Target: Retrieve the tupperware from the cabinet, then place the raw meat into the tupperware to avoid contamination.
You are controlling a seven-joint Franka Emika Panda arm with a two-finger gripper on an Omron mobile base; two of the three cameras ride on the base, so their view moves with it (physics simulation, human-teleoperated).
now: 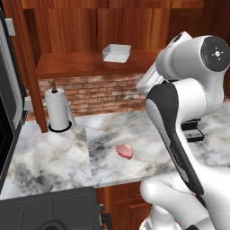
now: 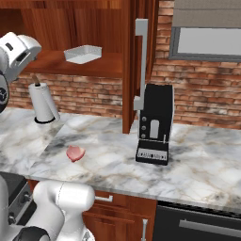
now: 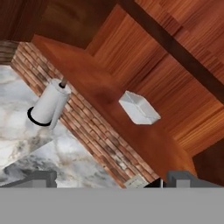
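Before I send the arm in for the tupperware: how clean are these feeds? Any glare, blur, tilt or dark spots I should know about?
Left base view: even, no glare; the tupperware shows clearly on the cabinet shelf, while the arm blocks the right side. Right base view: soft, faint shadow under the raw meat. Hand view: rolled, so shelf and paper-towel roll run diagonally; upper corners dark.

cabinet [image 1: 90, 27] open, tupperware [image 1: 117, 52] unobstructed

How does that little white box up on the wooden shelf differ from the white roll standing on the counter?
The tupperware is a low, open-topped box; the paper-towel roll is a tall cylinder. The tupperware sits on the shelf of the open cabinet; the roll stands upright on the marble counter below, on a dark round base. Both are whitish.
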